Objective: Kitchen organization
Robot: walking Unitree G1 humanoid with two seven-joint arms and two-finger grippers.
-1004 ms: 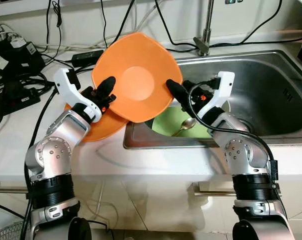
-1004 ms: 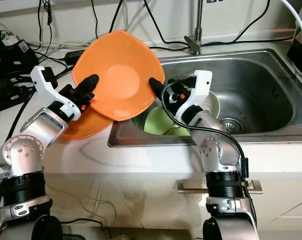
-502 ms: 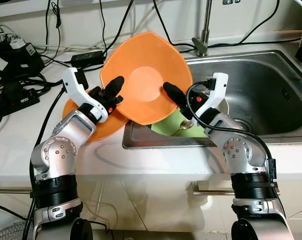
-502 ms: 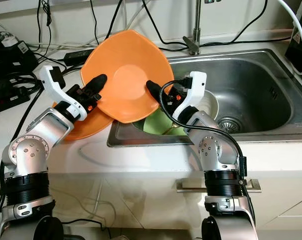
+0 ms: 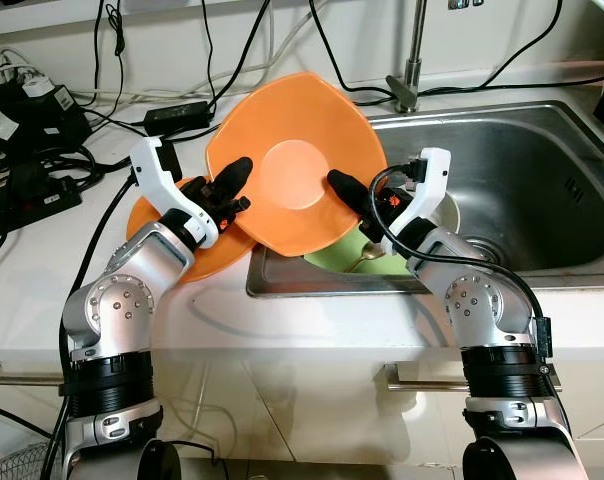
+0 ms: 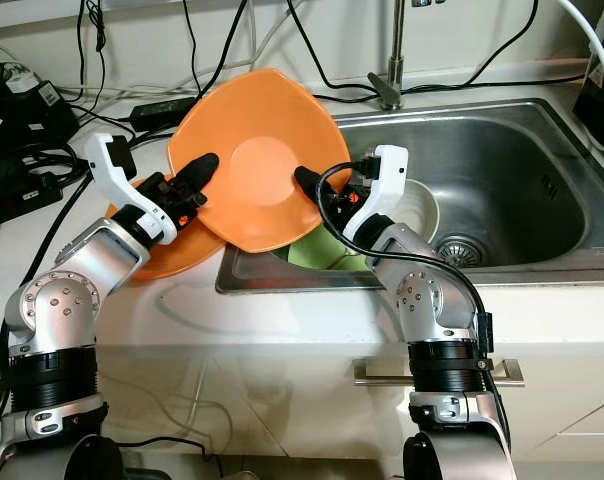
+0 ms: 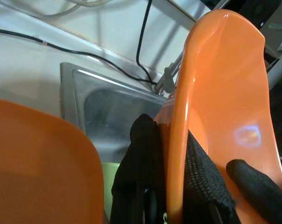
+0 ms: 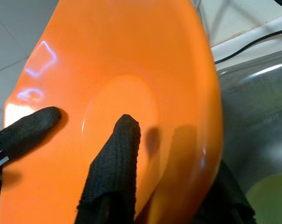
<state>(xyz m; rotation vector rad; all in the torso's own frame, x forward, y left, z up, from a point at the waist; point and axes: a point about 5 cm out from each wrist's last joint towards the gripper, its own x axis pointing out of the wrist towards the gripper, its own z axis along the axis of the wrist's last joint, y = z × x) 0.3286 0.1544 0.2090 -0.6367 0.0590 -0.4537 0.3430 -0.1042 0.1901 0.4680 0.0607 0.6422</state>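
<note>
The orange plate (image 5: 297, 165) has moved a little lower and toward the sink (image 5: 542, 170) since a second ago. My left gripper (image 5: 232, 185) and right gripper (image 5: 350, 190) each pinch one rim, closed on it, so it cannot slip. It stands tilted, hollow side facing me, above a second orange plate (image 5: 207, 255) on the counter (image 5: 42, 280).

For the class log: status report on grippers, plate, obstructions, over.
Left gripper and right gripper both clamped on tilted orange plate. Second orange plate beneath on counter. Green dish in sink below.
</note>
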